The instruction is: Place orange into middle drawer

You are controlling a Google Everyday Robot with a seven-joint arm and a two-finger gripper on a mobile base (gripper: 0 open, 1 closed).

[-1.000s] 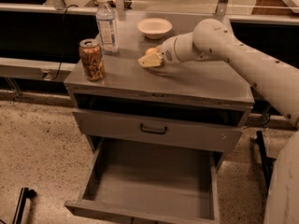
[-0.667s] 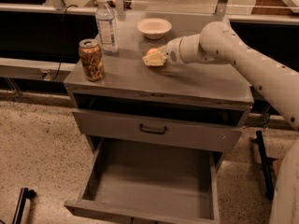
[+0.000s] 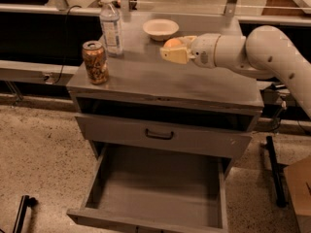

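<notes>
The orange point(image 3: 173, 43) sits between the pale fingers of my gripper point(image 3: 175, 48), over the back middle of the grey cabinet top point(image 3: 146, 79), just in front of the white bowl. The gripper is shut on the orange and reaches in from the right on the white arm point(image 3: 262, 50). The middle drawer point(image 3: 160, 191) is pulled out wide open below, at the front of the cabinet, with a bare grey floor. It lies well below and in front of the gripper.
A white bowl point(image 3: 160, 28), a clear water bottle point(image 3: 111, 27) and a soda can point(image 3: 95, 62) stand on the cabinet top. A shut drawer front with a dark loop handle point(image 3: 159, 135) is above the open drawer. A dark stand point(image 3: 274, 174) is at the right.
The gripper has moved to the right and a little toward the back of the cabinet top, taking the orange with it. The orange now shows between the fingers.
</notes>
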